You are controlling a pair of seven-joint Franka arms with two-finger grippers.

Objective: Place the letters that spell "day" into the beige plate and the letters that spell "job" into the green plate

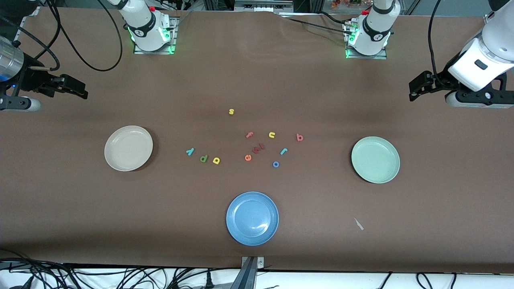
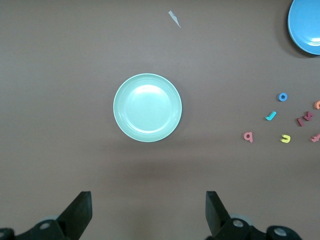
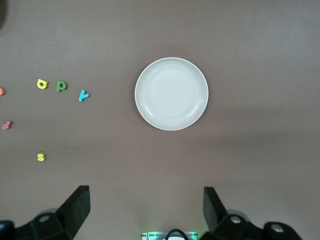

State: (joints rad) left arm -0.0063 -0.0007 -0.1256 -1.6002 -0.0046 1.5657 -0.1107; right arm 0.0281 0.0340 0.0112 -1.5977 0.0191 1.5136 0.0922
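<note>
Nothing's been picked yet. Both plates are seen bare: the beige plate (image 1: 128, 148) beside y, d, a (image 1: 204, 159), the green plate (image 1: 375, 159) near j, o, b (image 1: 299, 137). Left gripper (image 1: 417, 89) and right gripper (image 1: 78, 89) are held high with fingers spread. A first letter grab is probably needed next.

Only readable signs are foam letters lying on the bench (image 1: 257, 80), w/ no labels or brands legible. Yellow s (image 1: 231, 111) sits at 12 o'clock of the cluster. Teal y (image 1: 190, 151), green d (image 1: 203, 159), yellow a (image 1: 216, 161) toward 8 o'clock. Red b (image 1: 299, 137) at 3 o'clock, blue o (image 1: 276, 164) approx. 5 o'clock.
</note>
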